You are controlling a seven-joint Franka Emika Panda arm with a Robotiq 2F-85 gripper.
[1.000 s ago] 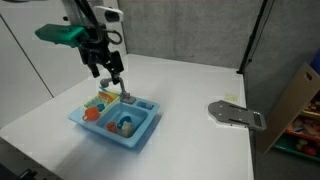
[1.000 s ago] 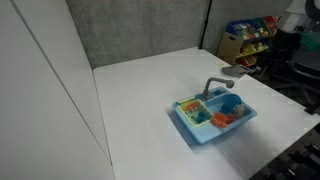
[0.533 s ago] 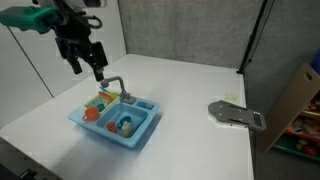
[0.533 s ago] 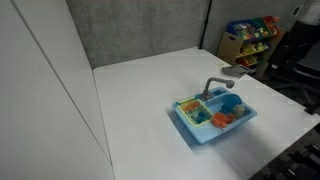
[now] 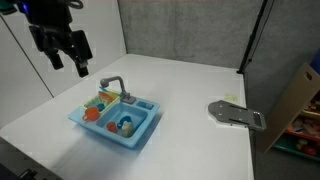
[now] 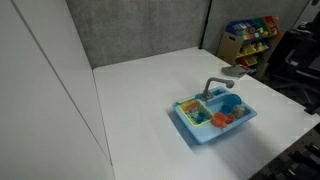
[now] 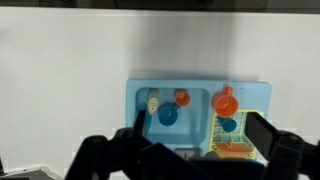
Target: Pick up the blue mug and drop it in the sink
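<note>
The light-blue toy sink (image 5: 143, 131) stands on the white table in both exterior views (image 6: 190, 125), its grey faucet (image 5: 113, 84) at the back. The blue mug (image 7: 168, 115) lies in the deep basin in the wrist view, beside a small orange piece and a cream piece. It also shows in an exterior view (image 5: 125, 126). An orange-red round toy (image 7: 226, 102) sits by the rack section. My gripper (image 5: 68, 62) is open and empty, high above the table and off to the side of the sink. In the wrist view its fingers (image 7: 197, 142) frame the sink from far above.
A flat grey object (image 5: 237, 114) lies on the table past the sink. A shelf of colourful toys (image 6: 248, 40) stands beyond the table. A grey partition (image 5: 180, 30) backs the table. A white wall runs along one side (image 6: 40, 90).
My gripper has risen and moved away from the faucet toward the upper corner of the exterior view, open throughout. The sink and its contents have not moved.
</note>
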